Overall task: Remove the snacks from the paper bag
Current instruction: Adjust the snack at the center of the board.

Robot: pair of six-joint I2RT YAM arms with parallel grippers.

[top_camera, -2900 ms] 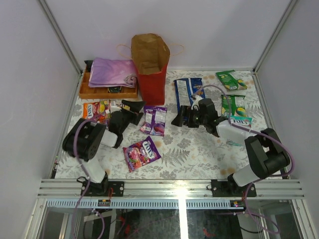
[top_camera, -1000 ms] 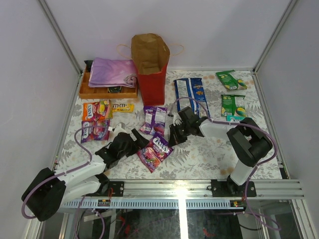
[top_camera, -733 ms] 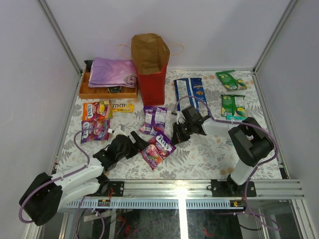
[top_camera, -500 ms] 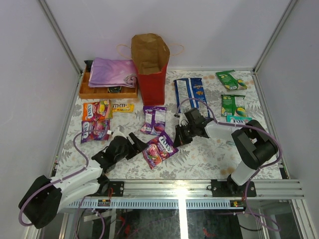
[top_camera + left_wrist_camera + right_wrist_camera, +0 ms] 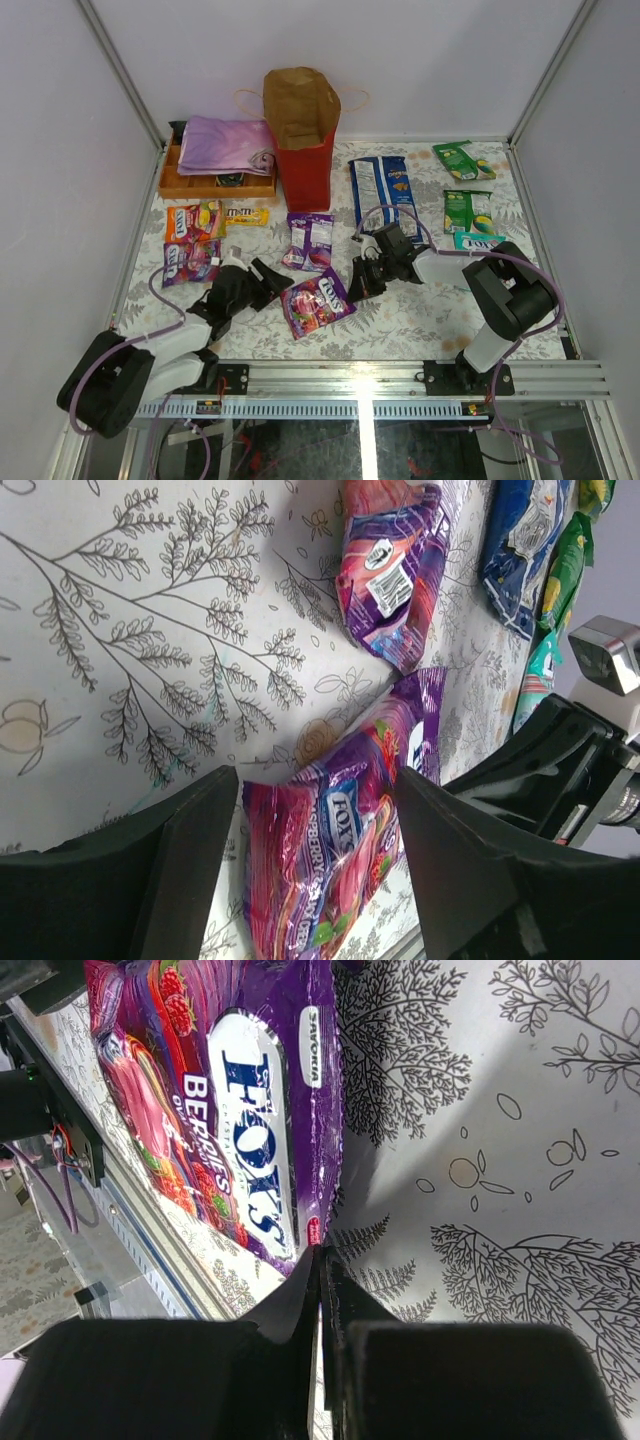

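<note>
The red paper bag [image 5: 303,150] stands upright and open at the back. Around it on the table lie several snacks: a blue chip bag [image 5: 380,188], green packets [image 5: 463,159], a purple packet [image 5: 310,240] and orange packs [image 5: 192,220]. A purple Fox's berries packet [image 5: 317,302] [image 5: 330,850] [image 5: 230,1120] sits between the arms. My right gripper [image 5: 358,290] [image 5: 322,1252] is shut on its right corner, tilting it off the table. My left gripper [image 5: 274,285] [image 5: 315,830] is open, its jaws standing either side of the packet's other end.
A wooden tray [image 5: 215,186] with a pink-purple cloth [image 5: 225,143] stands at the back left beside the bag. Another purple packet [image 5: 190,262] lies close to the left arm. White walls enclose the table on three sides, and a metal rail [image 5: 340,375] runs along the front.
The right gripper has drawn the Fox's packet a little to the right. The left gripper's jaws have narrowed around the packet's near end.
</note>
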